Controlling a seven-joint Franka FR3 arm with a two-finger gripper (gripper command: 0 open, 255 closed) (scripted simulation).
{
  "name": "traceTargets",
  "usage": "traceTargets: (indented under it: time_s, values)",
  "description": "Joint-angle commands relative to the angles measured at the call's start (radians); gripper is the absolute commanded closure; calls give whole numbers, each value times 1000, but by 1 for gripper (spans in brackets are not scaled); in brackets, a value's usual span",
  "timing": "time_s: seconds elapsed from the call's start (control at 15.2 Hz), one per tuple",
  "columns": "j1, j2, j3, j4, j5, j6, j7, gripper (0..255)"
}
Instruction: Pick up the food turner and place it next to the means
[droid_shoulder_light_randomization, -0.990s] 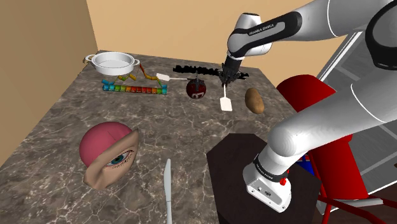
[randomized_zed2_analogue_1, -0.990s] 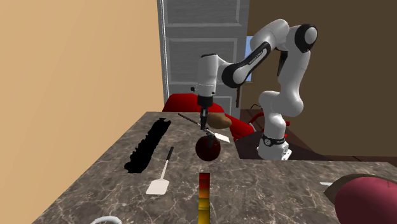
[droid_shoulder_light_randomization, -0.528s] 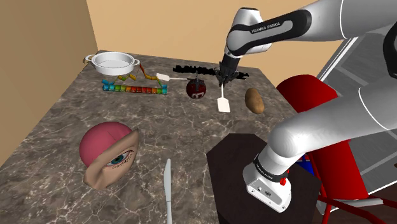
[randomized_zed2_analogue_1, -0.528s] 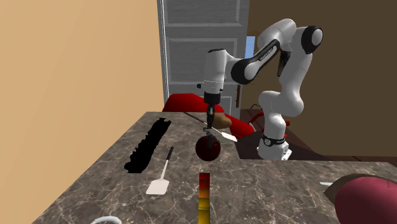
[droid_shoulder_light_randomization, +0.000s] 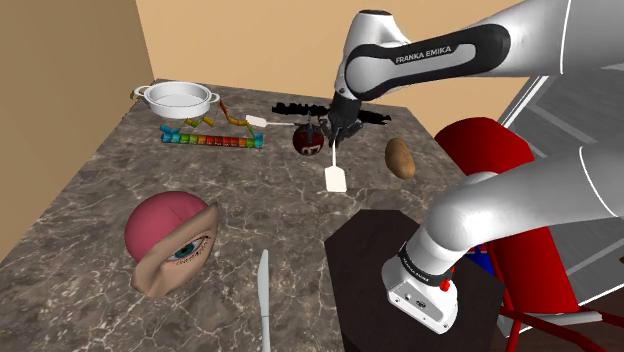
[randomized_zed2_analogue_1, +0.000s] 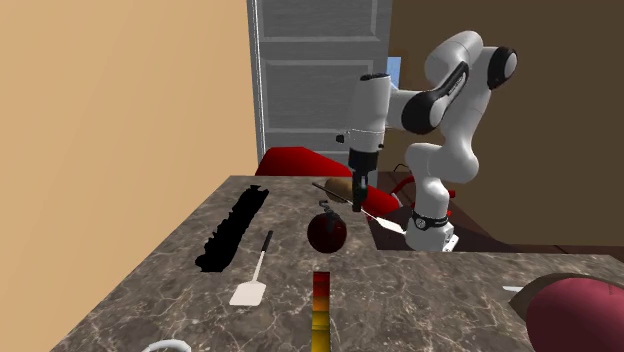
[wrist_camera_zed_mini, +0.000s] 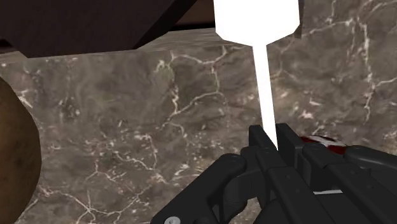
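First, in the shoulder view, the gripper (droid_shoulder_light_randomization: 333, 135) was clenched on the thin handle of a white spatula (droid_shoulder_light_randomization: 336, 179). The flat blade hung below the fingers, over the marble counter (droid_shoulder_light_randomization: 120, 190). A dark red ball (droid_shoulder_light_randomization: 310, 140) sat just beside the gripper toward the view's left, and a brown potato (droid_shoulder_light_randomization: 400, 157) lay near it on the other side. Farther off, past the ball, were a second spatula (droid_shoulder_light_randomization: 258, 121), a strip of coloured blocks (droid_shoulder_light_randomization: 212, 140) and a white pot (droid_shoulder_light_randomization: 180, 97). A jagged black shape (droid_shoulder_light_randomization: 298, 106) lay behind the gripper. Well apart from it, toward the view's lower edge, were a pink head with one eye (droid_shoulder_light_randomization: 172, 240) and a knife (droid_shoulder_light_randomization: 264, 300).

Next, in the second exterior view, the gripper (randomized_zed2_analogue_1: 357, 203) pointed straight down and held the spatula (randomized_zed2_analogue_1: 392, 224) tilted. The blade sat lower than the fingers and reached toward the arm's base. The ball (randomized_zed2_analogue_1: 326, 232) stood just beside and below the gripper, and the potato (randomized_zed2_analogue_1: 338, 186) was close behind it. The second spatula (randomized_zed2_analogue_1: 250, 280) and the black shape (randomized_zed2_analogue_1: 233, 230) lay well apart from it on the counter (randomized_zed2_analogue_1: 430, 300).

Lastly, in the wrist view, the gripper (wrist_camera_zed_mini: 272, 143) had both fingers (wrist_camera_zed_mini: 257, 143) pressed against the white handle. The spatula (wrist_camera_zed_mini: 256, 22) ran straight out ahead of them to its broad blade. The counter (wrist_camera_zed_mini: 159, 114) lay beneath, the potato (wrist_camera_zed_mini: 16, 165) off to one side, and the dark stand (wrist_camera_zed_mini: 83, 25) beyond.
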Motion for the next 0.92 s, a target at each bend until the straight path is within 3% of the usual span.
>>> traceTargets:
  time_s: [0.0,0.86]
  values:
    - [29,-7,44,-7,24,-1,56,255]
    - [184,41,321,71,151,-24,397,255]
